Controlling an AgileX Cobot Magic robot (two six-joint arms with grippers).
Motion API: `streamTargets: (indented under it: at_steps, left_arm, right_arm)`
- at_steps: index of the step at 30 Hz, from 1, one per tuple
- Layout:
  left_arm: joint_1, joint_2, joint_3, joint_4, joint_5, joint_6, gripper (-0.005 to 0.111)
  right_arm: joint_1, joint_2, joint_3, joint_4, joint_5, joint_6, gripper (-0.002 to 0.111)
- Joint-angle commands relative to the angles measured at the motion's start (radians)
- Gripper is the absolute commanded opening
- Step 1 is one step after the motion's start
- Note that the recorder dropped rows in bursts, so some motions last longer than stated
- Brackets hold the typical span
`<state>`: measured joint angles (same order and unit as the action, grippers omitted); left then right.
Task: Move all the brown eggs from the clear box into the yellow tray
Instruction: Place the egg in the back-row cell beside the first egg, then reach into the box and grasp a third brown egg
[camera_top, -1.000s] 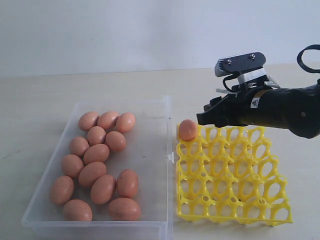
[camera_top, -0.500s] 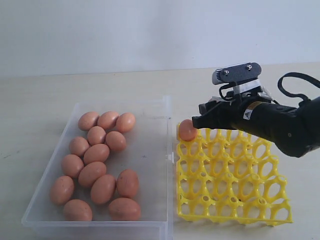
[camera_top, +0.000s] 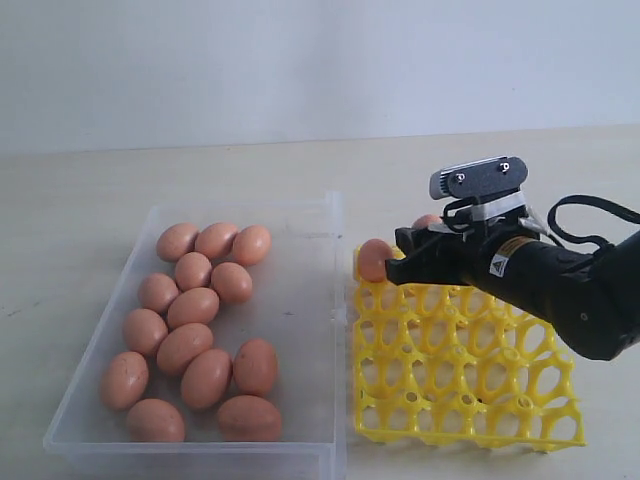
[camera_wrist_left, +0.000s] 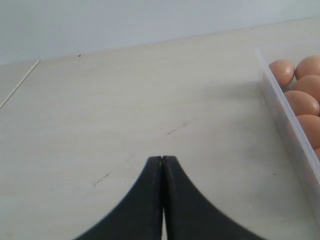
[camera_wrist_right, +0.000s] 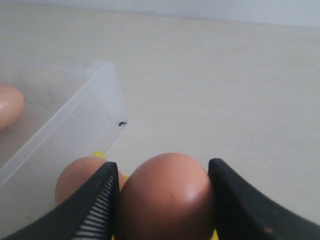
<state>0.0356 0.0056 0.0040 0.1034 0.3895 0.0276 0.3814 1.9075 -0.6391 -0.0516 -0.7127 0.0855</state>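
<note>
Several brown eggs (camera_top: 190, 340) lie in the clear box (camera_top: 300, 330) on the left. One brown egg (camera_top: 372, 260) stands in the far left corner cup of the yellow tray (camera_top: 470, 380). My right gripper (camera_top: 415, 245) hangs low over the tray's far edge, just right of that egg, shut on another brown egg (camera_wrist_right: 167, 197). The top of the held egg (camera_top: 428, 221) peeks out behind the fingers. In the right wrist view the tray's egg (camera_wrist_right: 80, 177) shows beside one finger. My left gripper (camera_wrist_left: 162, 159) is shut and empty over bare table, beside the box wall (camera_wrist_left: 287, 125).
The box and the tray stand side by side on a pale wooden table, nearly touching. A white wall rises behind the table. The left arm does not show in the exterior view.
My right arm has come down and a little forward with its egg, from above the tray's far edge to just over the cups beside the standing egg.
</note>
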Motion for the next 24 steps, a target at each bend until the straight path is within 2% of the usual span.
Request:
streamTargets:
  at_steps: [1, 3, 5, 7, 8, 9, 10, 12, 14, 16, 18, 19, 20, 24]
  left_arm:
    - [-0.006, -0.006, -0.004, -0.002, -0.009, -0.005, 0.000]
    - [-0.006, -0.006, -0.004, -0.002, -0.009, -0.005, 0.000]
    - [-0.006, -0.006, -0.004, -0.002, -0.009, -0.005, 0.000]
    - [-0.006, -0.006, -0.004, -0.002, -0.009, -0.005, 0.000]
    - [-0.006, -0.006, -0.004, -0.002, -0.009, -0.005, 0.000]
    - [-0.006, -0.006, -0.004, -0.002, -0.009, -0.005, 0.000]
    - [-0.006, -0.006, -0.004, -0.002, -0.009, -0.005, 0.000]
    - [-0.006, -0.006, -0.004, -0.002, -0.009, -0.005, 0.000]
    - [-0.006, -0.006, -0.004, -0.002, -0.009, -0.005, 0.000]
    - [-0.006, -0.006, -0.004, -0.002, -0.009, -0.005, 0.000]
    - [-0.006, -0.006, -0.004, -0.002, -0.009, -0.005, 0.000]
    - [-0.006, -0.006, -0.004, -0.002, -0.009, -0.005, 0.000]
    - [-0.006, -0.006, -0.004, -0.002, -0.009, -0.005, 0.000]
    - [-0.006, -0.006, -0.004, -0.002, -0.009, -0.005, 0.000]
  right_arm:
    - [-0.005, 0.014, 0.004, -0.022, -0.028, 0.014, 0.000]
    - [-0.005, 0.014, 0.004, -0.042, -0.034, 0.014, 0.001]
    - [-0.005, 0.014, 0.004, -0.067, -0.045, 0.014, 0.006]
    - [-0.005, 0.014, 0.004, -0.080, -0.041, 0.014, 0.023]
    - [-0.005, 0.014, 0.004, -0.081, -0.038, 0.014, 0.040]
    - [-0.005, 0.014, 0.004, -0.081, -0.038, 0.014, 0.049]
    - [-0.005, 0.014, 0.004, -0.075, -0.038, 0.014, 0.063]
    - [-0.005, 0.004, 0.004, -0.075, -0.018, 0.014, 0.070]
    - [-0.005, -0.043, 0.004, -0.075, 0.062, 0.008, 0.066]
    - [-0.005, -0.159, 0.004, -0.075, 0.166, 0.008, 0.052]
    - [0.006, -0.302, -0.012, -0.079, 0.281, 0.013, 0.026]
    - [0.029, -0.376, -0.051, -0.079, 0.390, 0.024, 0.009]
    - [0.053, -0.418, -0.100, -0.079, 0.498, 0.024, 0.000]
    - [0.178, -0.449, -0.290, -0.079, 0.774, 0.024, 0.000]
